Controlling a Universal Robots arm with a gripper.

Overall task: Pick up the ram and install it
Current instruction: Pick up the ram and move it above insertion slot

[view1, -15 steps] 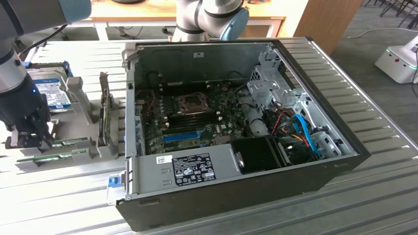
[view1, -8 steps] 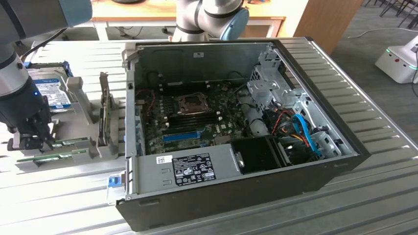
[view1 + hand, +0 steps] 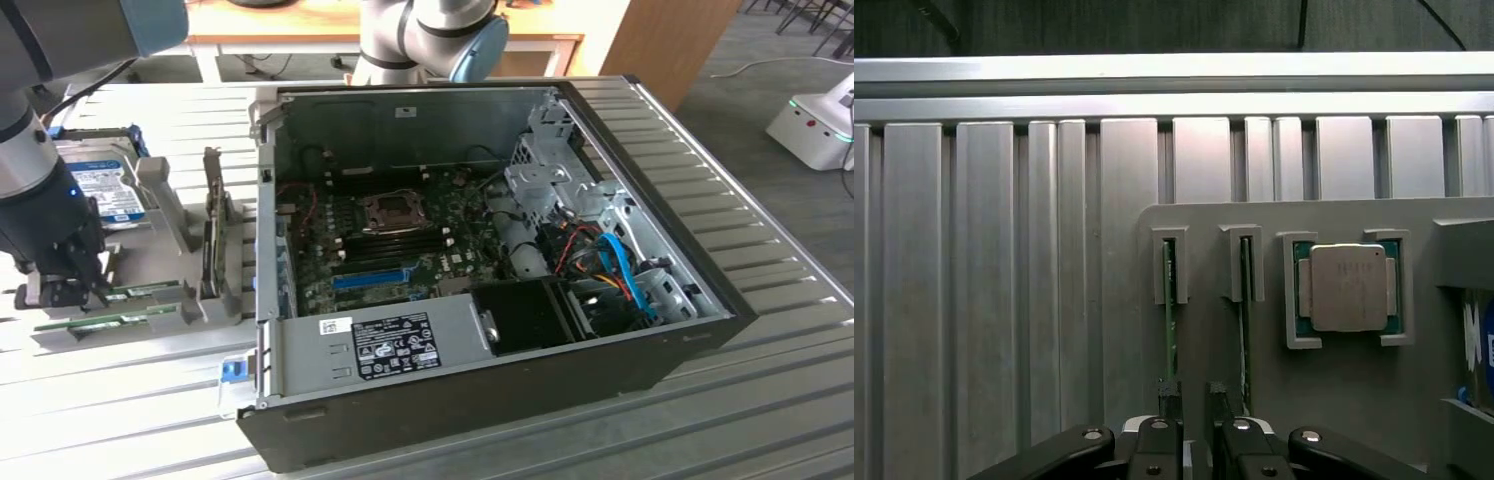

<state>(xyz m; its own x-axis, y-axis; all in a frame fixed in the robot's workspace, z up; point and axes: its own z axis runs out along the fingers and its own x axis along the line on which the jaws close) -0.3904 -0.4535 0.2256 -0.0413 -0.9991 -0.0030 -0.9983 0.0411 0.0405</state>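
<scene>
Two thin green sticks stand on edge in slots of a grey holder [image 3: 1324,400]. The ram [image 3: 1169,320] is the one in line with one of my fingertips [image 3: 1168,393]; its look-alike [image 3: 1244,320] runs just outside the other. My gripper [image 3: 1192,395] hovers low over their near ends, open, with bare holder showing between the fingers. In the exterior view the gripper [image 3: 64,292] hangs at the exterior view's left over the holder, above the ram [image 3: 100,322] and the second stick [image 3: 144,290]. The open computer case [image 3: 667,350] shows its motherboard [image 3: 400,240].
A processor chip [image 3: 1347,288] sits in a pocket of the holder beside the sticks. A silver hard drive [image 3: 107,190] with a blue-white label stands at the holder's far end. The ribbed metal table [image 3: 747,420] carries everything. A second arm's base [image 3: 427,40] stands behind the case.
</scene>
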